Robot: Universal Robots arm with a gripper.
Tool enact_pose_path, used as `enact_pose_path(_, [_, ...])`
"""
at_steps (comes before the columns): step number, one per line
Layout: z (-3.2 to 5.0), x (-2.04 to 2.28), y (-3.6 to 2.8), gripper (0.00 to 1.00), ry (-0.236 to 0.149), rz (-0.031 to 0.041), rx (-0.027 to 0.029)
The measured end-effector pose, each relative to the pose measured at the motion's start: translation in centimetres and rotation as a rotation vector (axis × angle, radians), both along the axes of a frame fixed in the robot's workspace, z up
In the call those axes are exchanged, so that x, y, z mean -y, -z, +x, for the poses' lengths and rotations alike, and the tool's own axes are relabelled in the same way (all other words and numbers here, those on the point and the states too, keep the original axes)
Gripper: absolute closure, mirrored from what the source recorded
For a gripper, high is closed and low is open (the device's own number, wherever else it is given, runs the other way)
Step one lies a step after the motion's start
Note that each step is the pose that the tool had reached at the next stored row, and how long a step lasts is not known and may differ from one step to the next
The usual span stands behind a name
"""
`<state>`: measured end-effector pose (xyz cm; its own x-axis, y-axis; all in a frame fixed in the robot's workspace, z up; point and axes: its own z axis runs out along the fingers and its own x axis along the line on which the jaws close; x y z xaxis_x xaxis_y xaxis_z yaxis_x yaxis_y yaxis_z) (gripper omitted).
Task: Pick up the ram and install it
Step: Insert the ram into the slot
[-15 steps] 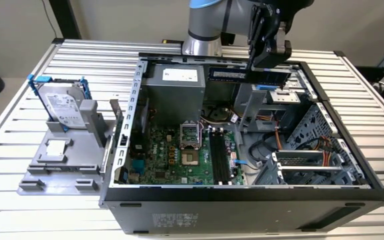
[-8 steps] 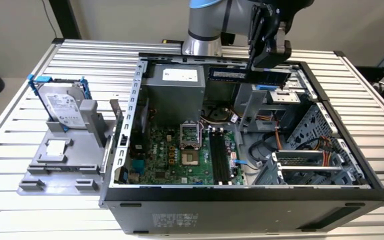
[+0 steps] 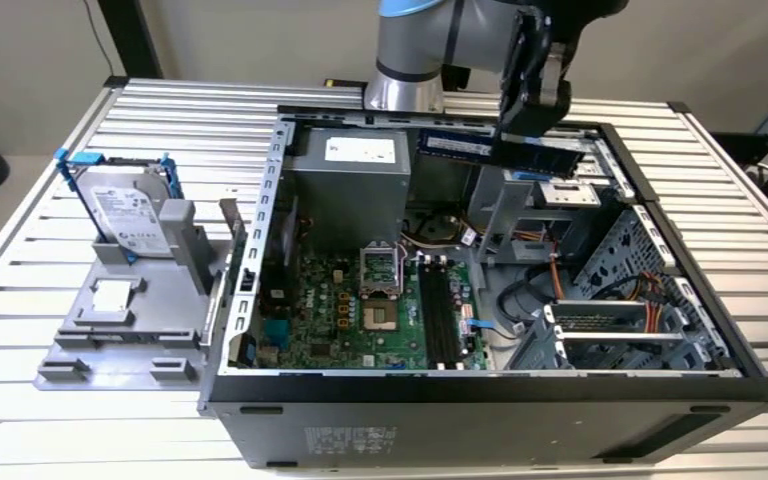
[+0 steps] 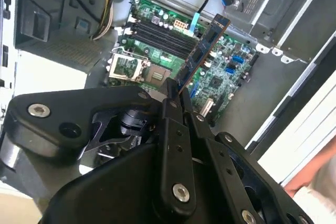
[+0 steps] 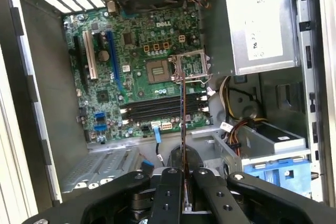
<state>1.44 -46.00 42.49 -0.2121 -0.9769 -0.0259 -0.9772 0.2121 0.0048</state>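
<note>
Ram [image 3: 491,147] hangs in the air, clenched between the fingers of the gripper [image 3: 532,128], level above the back edge of the open computer case [image 3: 491,385] in the exterior view; it is well clear of the green motherboard [image 3: 344,320] down inside. In the second wrist view the ram [image 4: 206,44] runs out from the gripper [image 4: 177,95] over the board. In the first wrist view it is seen edge-on, a thin dark line [image 5: 182,119] reaching out from the gripper [image 5: 183,174] across the long black slots [image 5: 163,109].

To my eye this stick will handle as a light, stiff, thin thing; weight is no trouble, but it looks fragile. The flat faces carry chips, and the contact edge should not be rubbed or bent, so the sound hold is a squeeze across the two faces away from that edge, firm enough that it cannot swing. The hold seems to sit near the middle; even such a centred grip could let a free end tip if it met resistance.

Off to the exterior view's left a hard drive [image 3: 124,210] in its blue-handled frame stands on the slatted worktop [image 3: 11,330], apart from the case.
</note>
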Motion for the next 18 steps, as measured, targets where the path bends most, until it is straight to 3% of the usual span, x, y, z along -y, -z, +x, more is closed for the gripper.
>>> enact_pose_path(18, [0.0,0.0,0.0,1.0,0.303,-0.0001,0.0])
